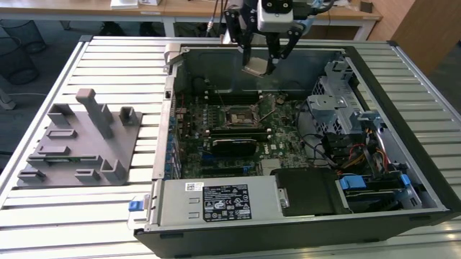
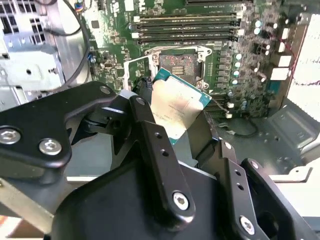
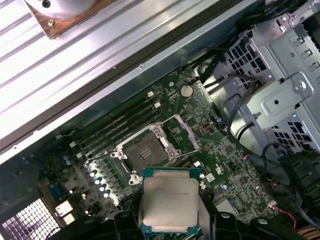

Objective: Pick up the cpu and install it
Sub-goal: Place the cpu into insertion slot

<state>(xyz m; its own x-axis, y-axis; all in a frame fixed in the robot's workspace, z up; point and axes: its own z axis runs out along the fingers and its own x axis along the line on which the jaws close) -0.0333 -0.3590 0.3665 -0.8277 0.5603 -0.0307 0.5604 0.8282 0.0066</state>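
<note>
Exterior view's left: grey plastic fixture tray [image 1: 79, 141], matte, with blocky uprights and shallow slots, flat on the ribbed pale metal desk [image 1: 108, 59].

Centre: open black tower case [image 1: 303, 229] lying on its side. The green motherboard [image 1: 238, 127] is exposed, and a boxy silver PSU [image 1: 216, 202] sits at the near edge.

The socket [image 1: 236, 117] is a dark square in a bright metal frame, flanked by long memory slots. In both wrist views it is uncovered [image 3: 145, 150] [image 2: 177, 62].

Pincer [image 1: 260, 66]: black, jointed, bolted links, hanging over the far side of the case. It is closed onto the cpu [image 1: 256, 69], gripping it by two opposite edges. The fingers [image 2: 150, 135] are narrowed to chip width.

The cpu is in the air, tilted, well above the board and apart from the socket. In the first wrist view it [image 3: 170, 200] shows a flat, dull silvery lid on a teal-green rim. It sits between the pincer [image 3: 170, 222] tips, just beside the socket in line of sight. The second wrist view shows the same chip [image 2: 177, 107] and pincer [image 2: 175, 116] with the socket behind.

Exterior view's right: perforated grey sheet-metal drive cage [image 1: 335, 102], with black and coloured cable bundles [image 1: 346, 156] near it.
</note>
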